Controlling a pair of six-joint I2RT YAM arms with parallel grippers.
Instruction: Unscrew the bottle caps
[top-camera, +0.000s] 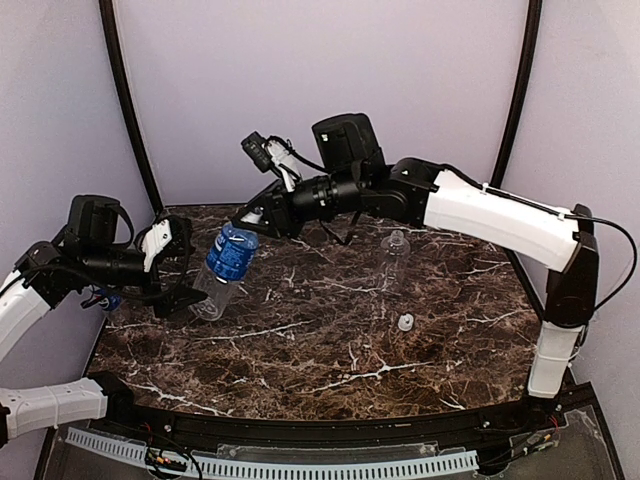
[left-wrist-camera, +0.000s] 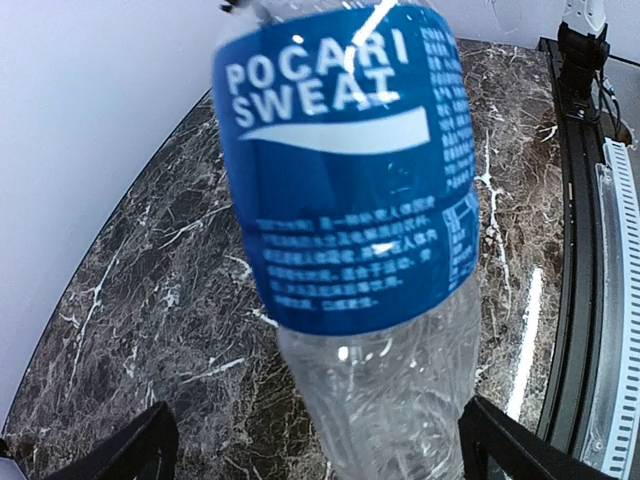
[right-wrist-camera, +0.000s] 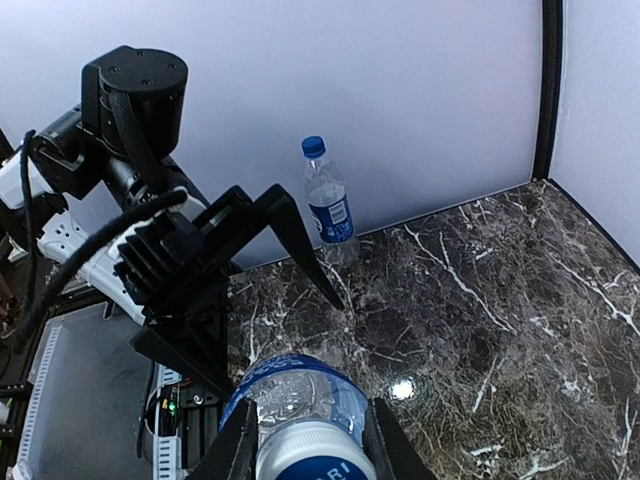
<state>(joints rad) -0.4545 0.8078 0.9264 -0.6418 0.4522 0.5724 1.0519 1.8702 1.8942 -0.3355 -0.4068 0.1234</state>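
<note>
A clear bottle with a blue label (top-camera: 231, 255) hangs tilted over the left of the table. My right gripper (top-camera: 256, 216) is shut on its white cap (right-wrist-camera: 312, 462), with a finger on each side of it (right-wrist-camera: 312, 440). My left gripper (top-camera: 190, 275) is open, with its fingers wide apart on either side of the bottle's clear lower body (left-wrist-camera: 400, 400). They do not press it (left-wrist-camera: 320, 410). A plain bottle (top-camera: 395, 250) stands upright mid-table, and a loose white cap (top-camera: 405, 322) lies in front of it. A third labelled bottle with a dark blue cap (right-wrist-camera: 314, 146) stands by the wall.
The third bottle (right-wrist-camera: 327, 205) stands behind my left arm and is mostly hidden in the top view. The dark marble table (top-camera: 330, 350) has purple walls at the back and sides. A black rail and white cable strip (top-camera: 330, 465) run along the near edge.
</note>
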